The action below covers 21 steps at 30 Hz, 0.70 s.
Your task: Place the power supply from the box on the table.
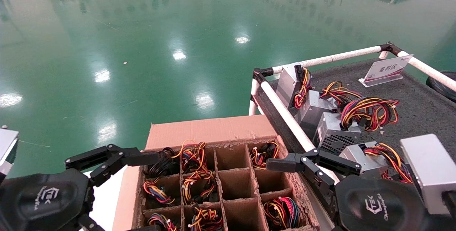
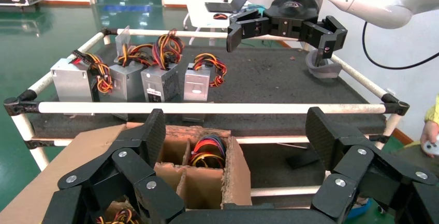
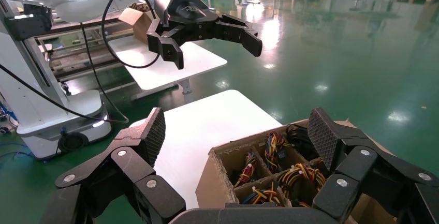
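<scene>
Box point(image 1: 228, 184) cells part-filled with wire bundles point(image 1: 194, 181); left hand point(image 1: 107, 163) and right hand point(image 1: 302, 165) both spread, empty.

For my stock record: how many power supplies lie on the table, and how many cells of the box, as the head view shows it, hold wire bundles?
Power supplies on the table: 4
Cells of the box showing wire bundles: 8
Total: 12
</scene>
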Available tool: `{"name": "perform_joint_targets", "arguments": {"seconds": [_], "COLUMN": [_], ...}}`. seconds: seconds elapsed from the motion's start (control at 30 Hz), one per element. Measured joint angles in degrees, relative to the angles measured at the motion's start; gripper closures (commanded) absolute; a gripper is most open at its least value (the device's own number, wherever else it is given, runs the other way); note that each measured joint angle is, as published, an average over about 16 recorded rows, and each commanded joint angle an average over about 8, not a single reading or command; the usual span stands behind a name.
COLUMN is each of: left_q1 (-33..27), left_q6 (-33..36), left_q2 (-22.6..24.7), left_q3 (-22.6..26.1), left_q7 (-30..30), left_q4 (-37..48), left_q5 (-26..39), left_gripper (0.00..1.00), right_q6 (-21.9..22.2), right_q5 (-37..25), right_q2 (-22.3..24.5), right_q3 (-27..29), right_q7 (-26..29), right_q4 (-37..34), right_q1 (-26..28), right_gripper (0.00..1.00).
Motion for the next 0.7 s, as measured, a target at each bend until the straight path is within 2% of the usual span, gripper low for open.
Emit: {"name": "perform_joint_targets", "arguments": {"seconds": [0.7], "left_q1": [0.0], "left_q6": [0.0], "left_q2": [0.0], "left_q3": [0.0], "left_q7": [0.0], "left_q4": [0.0], "left_q5": [0.0], "left_gripper": [1.0], "right_q6": [0.0], "right_q5": [0.0], "right_q2": [0.0], "right_q3": [0.0], "right_q7": [0.0], "right_q4": [0.0], "right_q1": [0.0], "right_gripper": [0.0]}}
